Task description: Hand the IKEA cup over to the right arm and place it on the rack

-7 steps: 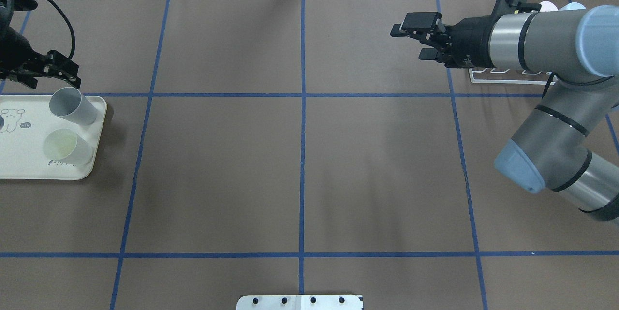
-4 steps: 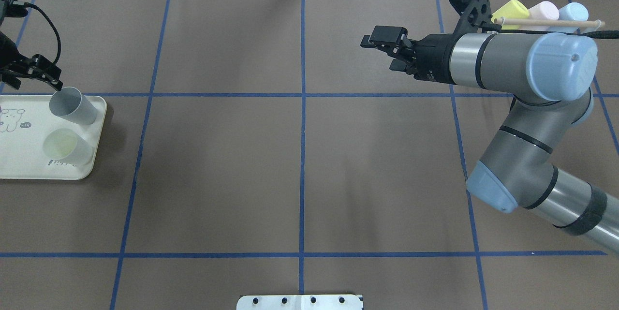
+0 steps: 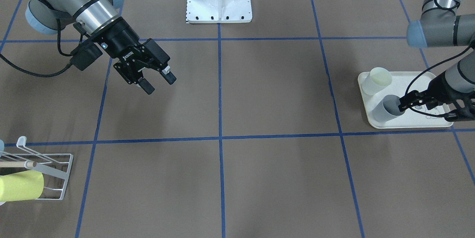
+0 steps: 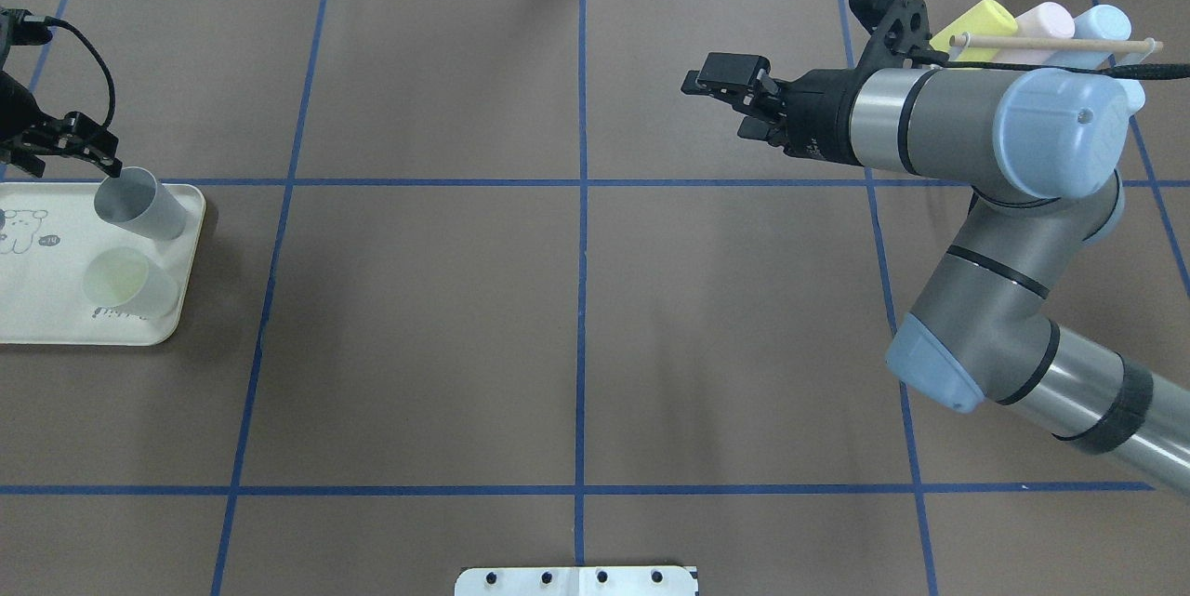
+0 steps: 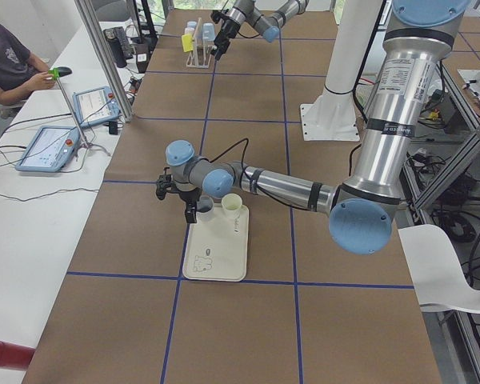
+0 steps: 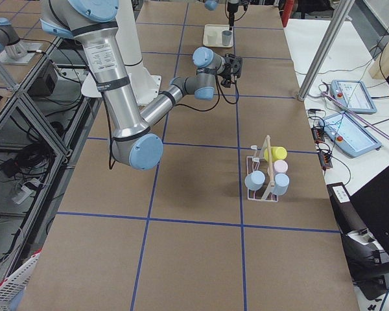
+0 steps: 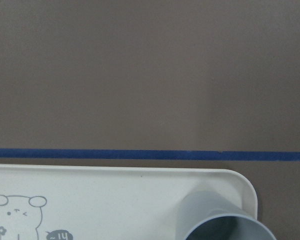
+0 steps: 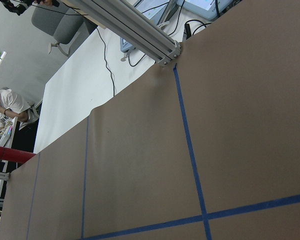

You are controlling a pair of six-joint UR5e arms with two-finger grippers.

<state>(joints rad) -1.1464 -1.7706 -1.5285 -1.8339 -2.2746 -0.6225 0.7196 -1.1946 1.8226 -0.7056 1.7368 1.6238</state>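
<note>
Change noted in the overhead view: the left tool [image 4: 61, 161] sits lower and further toward the left edge of the frame than a second ago. One black fingertip [image 4: 107, 159] is now at the far rim of the grey plastic cup [image 4: 141, 208]. The jaws are spread wide and nothing is held. In the front-facing view the same fingertip is seen at, or just inside, the cup mouth at the right of the frame. Contact cannot be confirmed.

The grey plastic cup stands upright on the cream rounded-corner tray with a bear print [image 4: 56, 322] at the left edge, unmoved across the overhead frames. A pale yellow-green cup [image 4: 125, 283] stands just beside it on the same tray, also unmoved.

The right arm [image 4: 930, 122] has been swung away from the white wire rack with a wooden dowel [image 4: 1051, 44], toward the upper middle of the frame. The right tool [image 4: 718, 105] is open and empty, held above the brown paper surface with a blue tape grid [image 4: 418, 298]. With the arm out of the way, three cups lying on the rack are uncovered at the upper right: a yellow cup [image 4: 976, 24], a pink cup [image 4: 1046, 19] and a light blue cup [image 4: 1102, 21].

Interpretation: pick-up of the grey plastic cup is judged to be in its approach, with the grasp not yet made. The right arm is judged to be heading for a hand-over position nearer the centre. Transfer and placement are both outstanding. Risk: a light cup taken at the rim may be tipped against its neighbour.
</note>
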